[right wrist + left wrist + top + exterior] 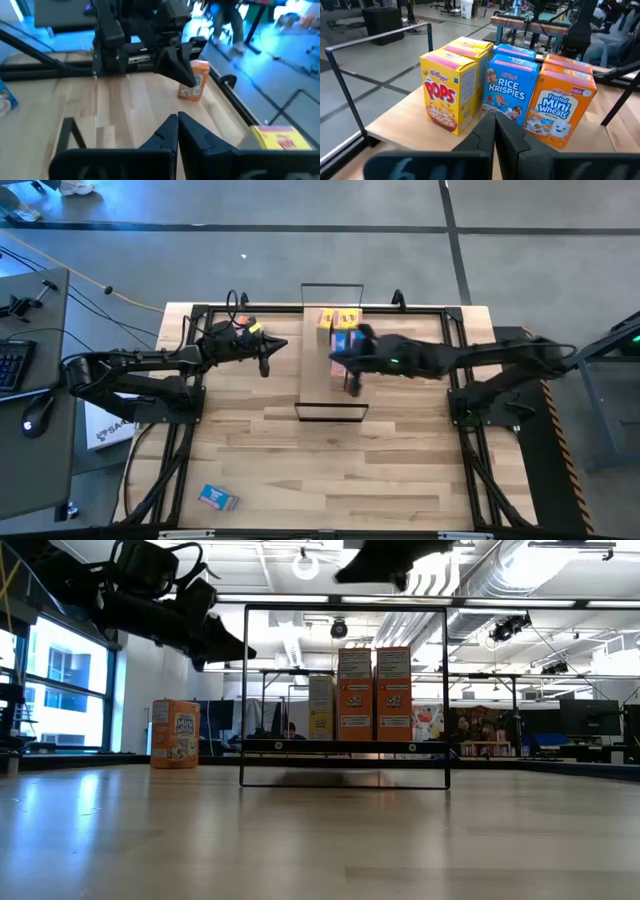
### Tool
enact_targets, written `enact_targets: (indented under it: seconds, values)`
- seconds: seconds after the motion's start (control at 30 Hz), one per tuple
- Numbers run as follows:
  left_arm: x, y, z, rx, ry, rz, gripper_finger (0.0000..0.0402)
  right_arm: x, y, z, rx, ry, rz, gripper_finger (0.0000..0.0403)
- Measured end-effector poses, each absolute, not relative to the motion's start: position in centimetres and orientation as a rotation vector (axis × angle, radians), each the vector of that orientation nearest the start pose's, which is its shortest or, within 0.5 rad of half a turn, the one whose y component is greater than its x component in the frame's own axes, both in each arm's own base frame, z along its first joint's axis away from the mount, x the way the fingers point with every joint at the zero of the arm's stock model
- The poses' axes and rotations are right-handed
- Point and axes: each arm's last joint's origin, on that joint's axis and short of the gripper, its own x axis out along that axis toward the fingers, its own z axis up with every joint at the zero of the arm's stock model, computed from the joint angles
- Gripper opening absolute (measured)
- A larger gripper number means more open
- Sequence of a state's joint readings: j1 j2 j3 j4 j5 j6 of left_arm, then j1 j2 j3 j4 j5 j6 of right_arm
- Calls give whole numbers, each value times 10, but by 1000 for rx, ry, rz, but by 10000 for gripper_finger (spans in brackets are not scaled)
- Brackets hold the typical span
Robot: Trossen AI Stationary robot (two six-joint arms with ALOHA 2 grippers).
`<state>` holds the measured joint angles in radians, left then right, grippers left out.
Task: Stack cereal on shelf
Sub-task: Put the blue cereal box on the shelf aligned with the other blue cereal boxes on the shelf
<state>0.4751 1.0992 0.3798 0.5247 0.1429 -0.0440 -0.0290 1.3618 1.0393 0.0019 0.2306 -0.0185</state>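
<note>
High view shows the cereal (340, 321) clustered at the shelf's (318, 385) far end, one blue box (217, 498) lying on the desk. Light, stiff, crushable cardboard: pinch its broad faces. Left gripper (494, 131) and right gripper (177, 129) are pressed together, empty.

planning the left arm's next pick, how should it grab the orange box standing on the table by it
Grip the orange box across its two broad faces near the top, coming from above with the left gripper: it stands upright, alone on the table, nothing crowding it.

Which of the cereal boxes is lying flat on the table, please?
The blue box near the table's front left corner; the others stand upright.
</note>
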Motion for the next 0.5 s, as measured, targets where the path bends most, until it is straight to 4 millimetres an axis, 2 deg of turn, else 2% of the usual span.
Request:
enact_targets:
  seconds: [0.13, 0.3, 0.37, 0.5]
  values:
    - [198, 91, 203, -103, 184, 290, 0, 269, -7, 301, -46, 234, -250, 0]
    - [212, 59, 209, -54, 244, -4, 0, 231, 4, 286, -40, 148, -214, 0]
    - [221, 42, 217, -29, 340, -70, 1, 218, 8, 281, -49, 139, -215, 0]
    - [226, 1, 234, 115, 654, -110, 16, 198, 11, 272, -61, 121, -231, 0]
